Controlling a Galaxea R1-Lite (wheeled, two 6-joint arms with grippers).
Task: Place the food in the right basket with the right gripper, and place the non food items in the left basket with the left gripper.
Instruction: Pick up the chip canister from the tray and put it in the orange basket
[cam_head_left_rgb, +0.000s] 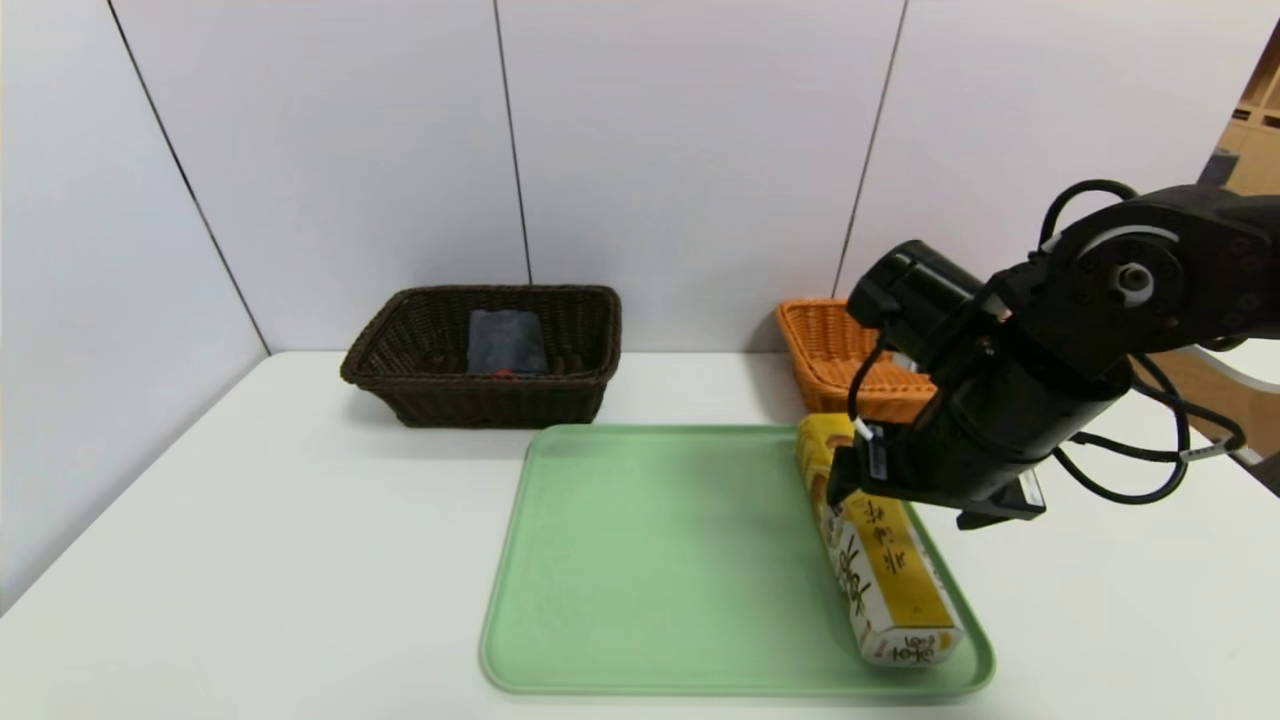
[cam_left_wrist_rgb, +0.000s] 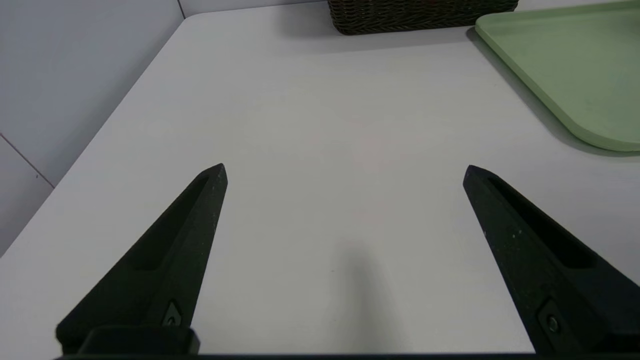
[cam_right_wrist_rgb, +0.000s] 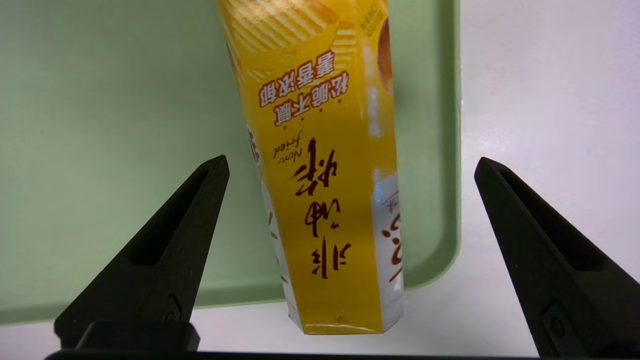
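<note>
A pale green tray (cam_head_left_rgb: 650, 560) lies flat on the white desk (cam_head_left_rgb: 250, 560), rounded corners and a low raised rim, most of its surface bare. Behind, grey-white wall panels (cam_head_left_rgb: 680, 150) run across the back with thin dark seams between them, meeting another panel at the left corner. At the far right edge, a slice of light wooden shelving (cam_head_left_rgb: 1262, 130) shows.

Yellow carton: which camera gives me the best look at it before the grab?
The right wrist view: the yellow carton fills it, between the open right gripper fingers. The head view shows its whole length on the green tray, partly behind the arm. The left wrist view misses it.
</note>
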